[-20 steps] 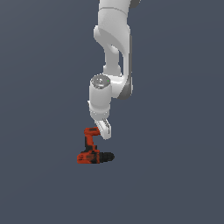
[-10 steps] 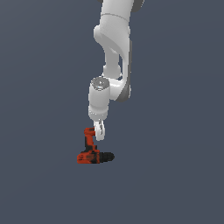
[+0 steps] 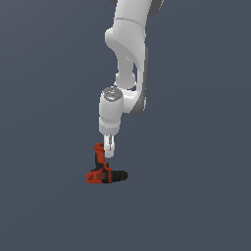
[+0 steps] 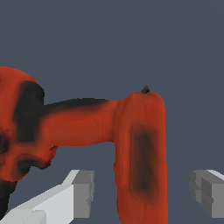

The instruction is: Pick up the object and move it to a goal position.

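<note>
Directly below the pincer (image 3: 110,151) stands the drill (image 3: 104,170), resting on the grey desk (image 3: 196,196). In the exterior view its red-orange handle rises upward and the black chuck (image 3: 120,175) points toward that view's right. The white arm (image 3: 128,54) comes from above, and the pincer's tip hangs just beside the upper end of the handle.

The wrist view shows the pincer with its fingers (image 4: 81,192) spread apart. One broad red part of the drill (image 4: 142,157), with a dark patch, lies between the two fingers, and a gap is visible on each side, so nothing is clamped yet.

I judge that the step in hand is the approach for the grasp; the lifting and the carrying to the goal are not done. No goal marker is visible in either view. The next move probably calls for a small further descent, so the pads reach well around that red part, and then a firm closing. The drill is L-shaped, so an off-centre grip may let it turn when lifted.
</note>
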`<state>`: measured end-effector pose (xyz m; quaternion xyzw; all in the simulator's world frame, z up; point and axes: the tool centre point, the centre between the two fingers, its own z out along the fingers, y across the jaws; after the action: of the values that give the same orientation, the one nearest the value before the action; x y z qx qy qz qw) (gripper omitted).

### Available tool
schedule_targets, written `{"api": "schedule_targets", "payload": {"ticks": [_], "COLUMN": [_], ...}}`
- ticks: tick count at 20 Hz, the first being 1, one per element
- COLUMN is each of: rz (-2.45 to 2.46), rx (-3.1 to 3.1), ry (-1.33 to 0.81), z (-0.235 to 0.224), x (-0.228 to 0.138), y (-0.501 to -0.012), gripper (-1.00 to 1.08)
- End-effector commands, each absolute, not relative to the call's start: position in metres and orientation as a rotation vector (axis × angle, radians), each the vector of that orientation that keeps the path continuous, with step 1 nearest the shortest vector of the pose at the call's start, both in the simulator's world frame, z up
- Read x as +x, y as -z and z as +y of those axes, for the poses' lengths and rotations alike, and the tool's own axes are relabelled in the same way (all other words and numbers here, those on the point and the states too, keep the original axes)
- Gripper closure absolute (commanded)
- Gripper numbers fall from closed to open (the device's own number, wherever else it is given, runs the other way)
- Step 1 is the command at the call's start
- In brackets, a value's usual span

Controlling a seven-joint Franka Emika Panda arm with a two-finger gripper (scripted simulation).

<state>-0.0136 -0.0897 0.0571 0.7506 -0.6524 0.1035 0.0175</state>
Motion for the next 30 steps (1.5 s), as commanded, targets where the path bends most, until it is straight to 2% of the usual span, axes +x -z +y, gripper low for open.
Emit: {"api": "schedule_targets", "payload": {"ticks": [1,14,15,30], "rz": [-2.027,-2.033,-2.033,-2.034], "rx": [2.332,2.328,2.328,2.329], "ry": [-0.322,-0.322,-0.322,-0.323], "z": [-0.090,-0.094,-0.094,-0.089], "x": [-0.014,-0.011,-0.011,-0.011], "y": [-0.057,-0.030,-0.030,-0.038], "gripper": [-0.60,-0.60,1.08,1.08]}}
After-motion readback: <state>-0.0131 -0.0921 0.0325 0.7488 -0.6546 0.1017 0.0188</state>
